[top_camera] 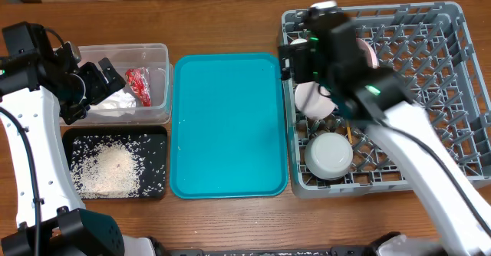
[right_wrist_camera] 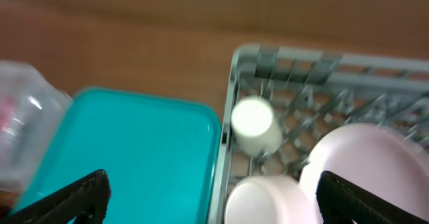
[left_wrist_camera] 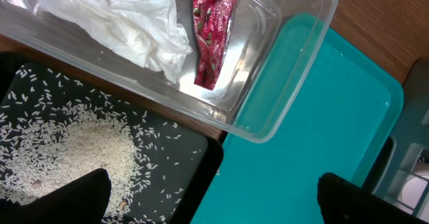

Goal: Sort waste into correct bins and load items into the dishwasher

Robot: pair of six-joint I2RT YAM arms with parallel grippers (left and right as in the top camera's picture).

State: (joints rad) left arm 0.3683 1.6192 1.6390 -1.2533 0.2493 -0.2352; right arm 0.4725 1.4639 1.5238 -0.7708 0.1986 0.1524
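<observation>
Hovering over the grey dish rack (top_camera: 453,72), right jaws spread wide, empty; pink plate (right_wrist_camera: 375,163), bowl (top_camera: 330,155) and cup (right_wrist_camera: 253,123) racked inside. Left jaws gaping too, above clear tub (top_camera: 157,57) holding tissue (top_camera: 115,103) and red wrapper (top_camera: 138,83); rice (top_camera: 107,168) on black tray (top_camera: 157,137).

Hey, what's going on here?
Two robot arms are clearing up. The tissue and red wrapper lie in the clear tub, the rice in the black tray, two bowls and a cup in the grey rack. The left gripper hovers open by the tub, the right gripper open over the rack; neither holds anything.
</observation>
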